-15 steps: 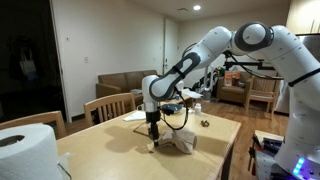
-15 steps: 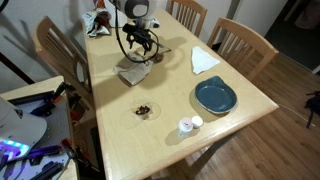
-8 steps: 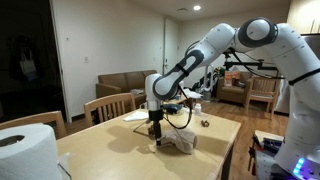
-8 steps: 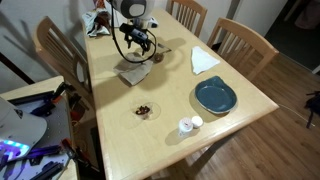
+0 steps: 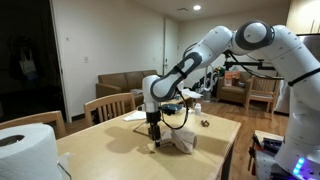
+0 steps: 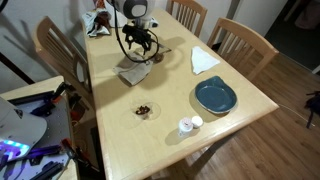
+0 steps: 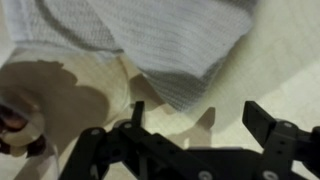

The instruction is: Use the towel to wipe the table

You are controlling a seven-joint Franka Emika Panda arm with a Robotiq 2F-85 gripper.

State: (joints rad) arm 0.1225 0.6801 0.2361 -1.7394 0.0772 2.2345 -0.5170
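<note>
The two dark fingers (image 7: 268, 120) stand wide apart in the wrist view, with only bare wood and shadow between them, so the gripper (image 7: 196, 112) is spread and holds nothing. Just ahead of the fingertips lies the towel (image 7: 150, 40), a grey ribbed cloth, rumpled, its lower edge close to the tips; whether they touch it cannot be told. In both exterior views the gripper (image 5: 153, 128) (image 6: 140, 52) hangs low over the table (image 6: 170, 90) beside the towel (image 5: 180, 142) (image 6: 134, 74), which sits near one long edge, toward the far end. The white arm (image 5: 215, 45) arches in from beyond that long edge. Past the towel along the same long edge is a small bowl (image 6: 145, 111) with something dark in it. Close to the opposite long edge lie a white napkin (image 6: 204, 60) and a blue plate (image 6: 215, 96), the plate nearer the near corner. A small white bottle (image 6: 188, 125) stands by the near short edge. Wooden chairs (image 6: 243, 38) are drawn up to the long edges. In an exterior view a paper roll (image 5: 25, 150) fills the foreground, and a brown sofa (image 5: 120, 85) stands against the back wall.
</note>
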